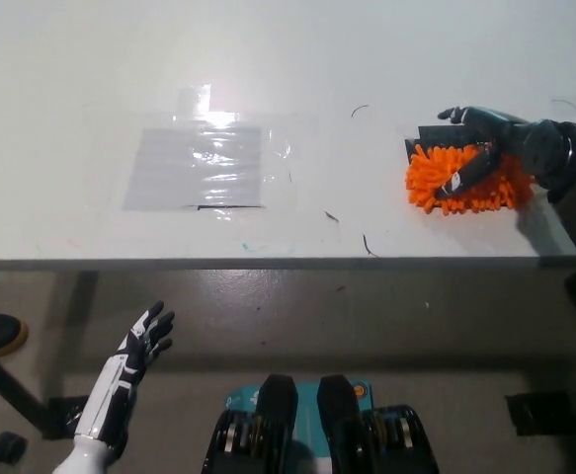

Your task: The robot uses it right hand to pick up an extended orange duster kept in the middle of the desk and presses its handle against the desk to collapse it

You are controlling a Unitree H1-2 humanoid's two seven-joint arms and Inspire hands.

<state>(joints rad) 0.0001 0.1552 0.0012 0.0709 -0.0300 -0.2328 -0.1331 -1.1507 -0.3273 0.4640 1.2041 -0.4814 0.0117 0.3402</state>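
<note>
The right robot hand lies over the orange duster on the table, hiding its handle; its grip is unclear. The left robot hand hangs open, low.

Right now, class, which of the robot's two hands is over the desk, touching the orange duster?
The black right hand: its fingers lie across the orange duster on the desk. The white left hand hangs open below the desk edge, touching nothing.
</note>
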